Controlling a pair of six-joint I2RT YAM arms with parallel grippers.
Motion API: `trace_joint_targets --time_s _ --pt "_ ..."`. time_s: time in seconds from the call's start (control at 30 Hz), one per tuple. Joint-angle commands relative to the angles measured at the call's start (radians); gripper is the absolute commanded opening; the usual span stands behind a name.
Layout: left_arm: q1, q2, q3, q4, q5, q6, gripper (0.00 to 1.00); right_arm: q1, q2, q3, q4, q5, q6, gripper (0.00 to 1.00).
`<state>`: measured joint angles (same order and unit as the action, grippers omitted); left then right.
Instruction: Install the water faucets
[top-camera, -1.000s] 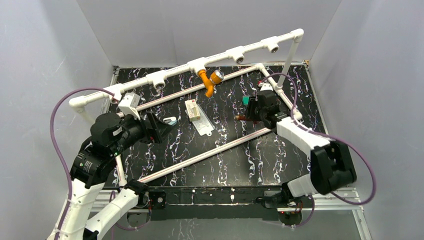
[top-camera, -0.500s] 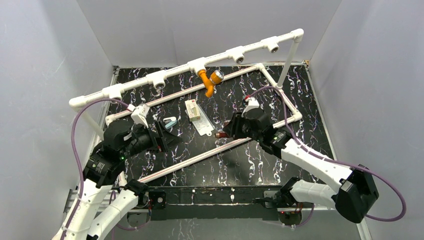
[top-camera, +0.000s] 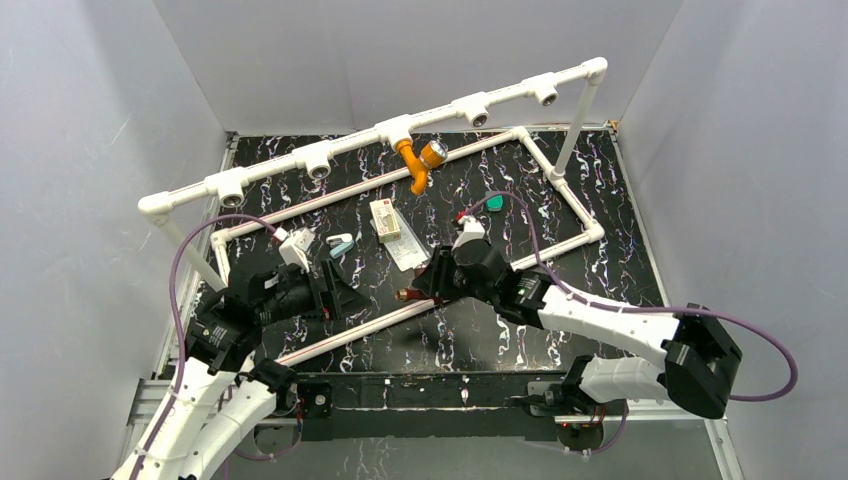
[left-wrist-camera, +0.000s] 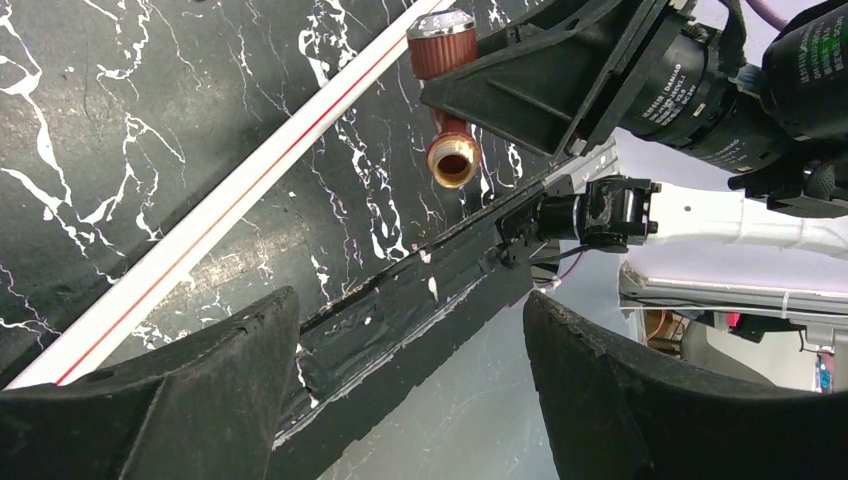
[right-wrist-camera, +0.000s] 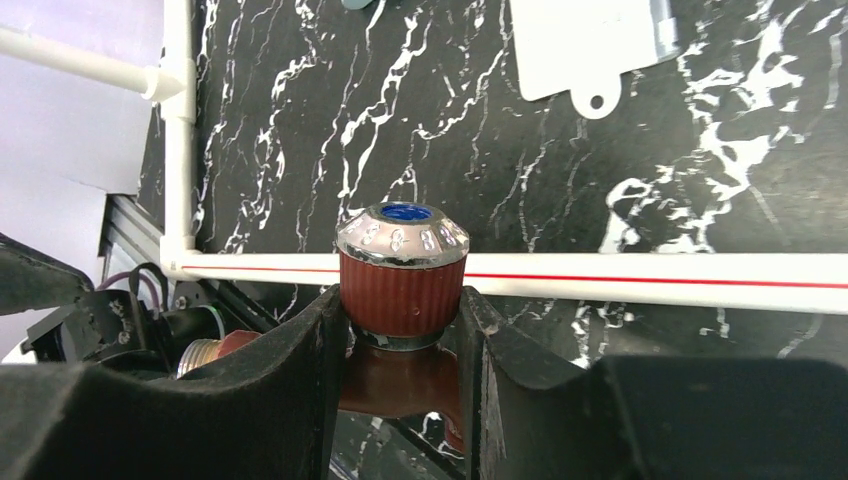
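Black white-veined table (top-camera: 625, 200), white pipe frame (top-camera: 597, 232), small cream box (top-camera: 385, 220), white tag (top-camera: 408, 250), green piece (top-camera: 494, 202)

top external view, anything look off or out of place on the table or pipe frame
Nothing looks spilled or broken. Only the orange faucet sits in a socket of the raised white pipe; the other sockets are empty. The reddish-brown faucet is off the frame, clamped in the right gripper.

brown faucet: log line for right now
right jaws: shut on brown faucet | left jaws: open, empty, facing it | orange faucet: on rail
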<state>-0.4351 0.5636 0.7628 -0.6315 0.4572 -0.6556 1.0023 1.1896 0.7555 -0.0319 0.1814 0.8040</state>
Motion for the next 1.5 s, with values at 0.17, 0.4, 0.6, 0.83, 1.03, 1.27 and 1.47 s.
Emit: trace_joint_targets --time_s 0.17,0.4,0.6,0.83,1.03,1.27,1.47 --pt "-0.004 -0.032 -0.085 -0.019 0.034 -0.011 0.77 0.127 0.149 0.074 0.209 0.069 0.117 0.01" --pt "-0.003 -0.044 -0.128 -0.028 0.036 -0.01 0.75 0.184 0.255 0.158 0.25 0.077 0.124 0.01" --pt "-0.004 -0.051 -0.152 -0.039 0.029 -0.004 0.68 0.211 0.296 0.189 0.28 0.052 0.135 0.01" --pt "-0.004 -0.043 -0.143 -0.04 0.034 -0.002 0.58 0.229 0.314 0.2 0.286 0.057 0.139 0.01" --pt "-0.004 -0.042 -0.144 -0.039 0.028 -0.003 0.52 0.241 0.321 0.204 0.29 0.044 0.132 0.01" --pt "-0.004 -0.041 -0.143 -0.021 0.024 -0.015 0.49 0.252 0.329 0.206 0.303 0.038 0.138 0.01" --pt "-0.004 -0.033 -0.147 -0.017 0.035 -0.011 0.42 0.256 0.333 0.213 0.305 0.045 0.138 0.01"
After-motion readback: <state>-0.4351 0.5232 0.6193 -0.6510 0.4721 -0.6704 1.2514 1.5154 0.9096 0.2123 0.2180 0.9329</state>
